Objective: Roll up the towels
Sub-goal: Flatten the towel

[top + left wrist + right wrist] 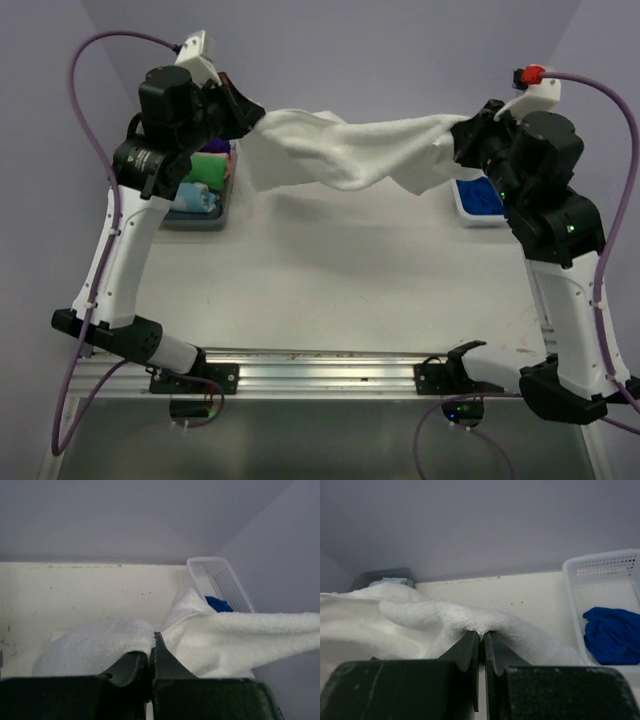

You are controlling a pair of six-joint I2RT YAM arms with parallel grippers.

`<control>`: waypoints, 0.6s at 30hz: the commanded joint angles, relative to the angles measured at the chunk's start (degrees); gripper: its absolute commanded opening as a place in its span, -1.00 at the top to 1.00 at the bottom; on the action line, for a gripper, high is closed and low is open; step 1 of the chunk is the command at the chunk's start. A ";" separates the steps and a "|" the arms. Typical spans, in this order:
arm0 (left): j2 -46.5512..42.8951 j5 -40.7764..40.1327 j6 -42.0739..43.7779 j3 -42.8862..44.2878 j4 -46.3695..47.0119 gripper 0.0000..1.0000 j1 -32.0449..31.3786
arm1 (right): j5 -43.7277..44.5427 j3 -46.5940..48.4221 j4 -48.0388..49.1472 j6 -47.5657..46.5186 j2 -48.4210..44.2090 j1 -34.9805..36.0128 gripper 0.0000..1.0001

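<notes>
Since I need it flat to roll, towel (350,150) hangs stretched above desk (340,280) | left tool (245,115) clamped on one end | right tool (462,140) clamped on other

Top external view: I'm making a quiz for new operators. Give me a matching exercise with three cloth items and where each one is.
Column 1
1. white towel
2. blue cloth
3. green towel

Column 2
A. in the grey bin on the left
B. stretched in the air, pinched at each end by closed jaws
C. in the white basket on the right

Pairs: 1-B, 2-C, 3-A
</notes>
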 commanded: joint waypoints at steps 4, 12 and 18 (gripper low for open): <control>-8.02 -7.79 2.88 7.94 -0.38 1.00 0.43 | -0.96 3.49 -0.64 -3.39 -7.94 0.01 1.00; -1.90 -5.08 3.58 3.38 4.36 1.00 0.43 | 0.27 -5.64 -3.46 -3.65 -14.72 0.01 1.00; 13.73 -4.80 6.83 0.38 5.87 -0.22 0.61 | -4.37 -25.66 -3.90 -1.02 -19.27 0.01 1.00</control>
